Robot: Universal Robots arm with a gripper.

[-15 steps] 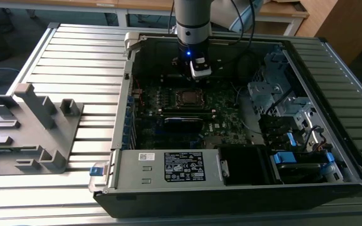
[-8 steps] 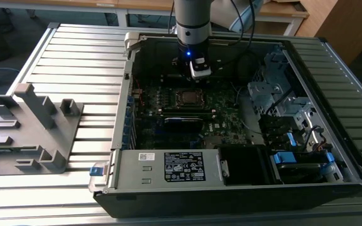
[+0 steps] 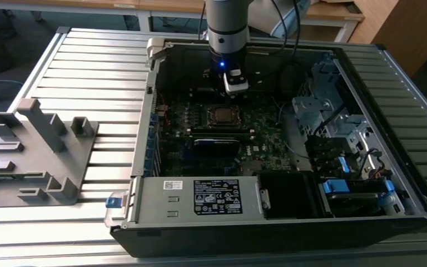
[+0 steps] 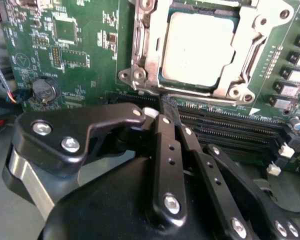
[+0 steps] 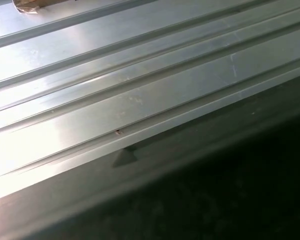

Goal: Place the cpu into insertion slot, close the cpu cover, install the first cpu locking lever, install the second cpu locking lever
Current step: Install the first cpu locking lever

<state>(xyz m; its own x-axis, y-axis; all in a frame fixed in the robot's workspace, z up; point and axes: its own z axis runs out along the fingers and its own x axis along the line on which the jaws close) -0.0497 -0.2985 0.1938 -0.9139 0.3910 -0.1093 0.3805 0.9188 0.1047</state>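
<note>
The cpu (image 4: 197, 47) lies flat in the insertion slot (image 3: 222, 114) on the green motherboard, its silver-grey top showing. The cpu cover (image 4: 253, 40), a metal frame, lies down around the chip's edges. How the locking levers stand I cannot tell. My gripper (image 4: 167, 107) hovers just off one edge of the socket, over the long memory slots (image 4: 230, 127). Its black fingers (image 4: 166, 145) are pressed together with nothing between them. In the exterior view the gripper (image 3: 233, 88) hangs inside the open computer case, a little behind the socket.
The case walls (image 3: 143, 139) surround the board. A labelled grey power-supply box (image 3: 198, 197) sits at the front and drive cages (image 3: 324, 117) on the exterior view's right. A grey fixture (image 3: 35, 150) stands on the ribbed metal table (image 5: 140, 100) at the left.
</note>
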